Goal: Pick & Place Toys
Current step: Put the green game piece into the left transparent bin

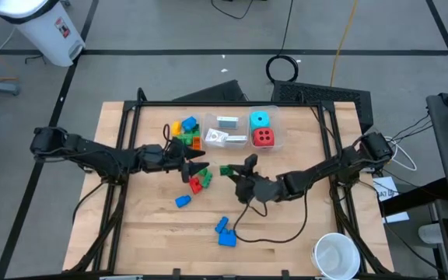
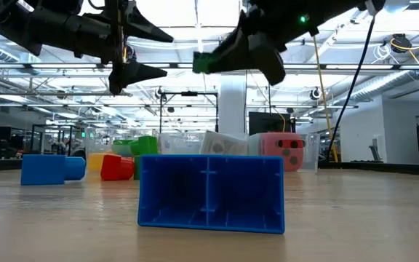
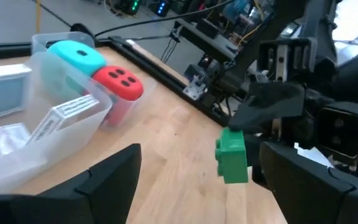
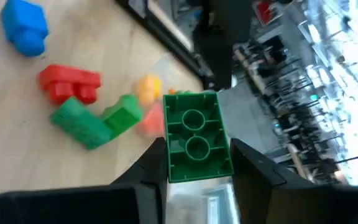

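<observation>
The right end effector (image 1: pixel 236 173) hangs above the middle of the counter (image 1: pixel 302 233), pinching a green brick (image 4: pixel 194 146) by its two long sides; the brick is clear of the surface. In the high view only one end of that brick shows past the dark fingers. The left end effector (image 1: pixel 197 167) hovers just beside it, nearer the counter's left edge, its fingers spread with nothing between them.

Beneath the left end effector lies a small cluster near the counter's centre, partly covered from above: one red brick (image 4: pixel 69 83) and two green bricks, touching each other.

Three blue bricks lie toward the near edge: one (image 1: pixel 182 201) left of centre, and two (image 1: pixel 225 232) close together, which the level view merges into a single large blue block.

Two clear bins side by side by the far edge hold one cyan die (image 1: pixel 260 120) and one red die (image 1: pixel 263 138) in the right one and white cards (image 1: pixel 226 121) in the left one; the count of cards cannot be made out through the plastic. Beside the left bin's left wall sits a pile of bricks (image 1: pixel 186 131) in blue, yellow, green and orange; they overlap, so their number is unclear.

A white cup (image 1: pixel 336 256) stands at the near right corner, cut off by the frame.
</observation>
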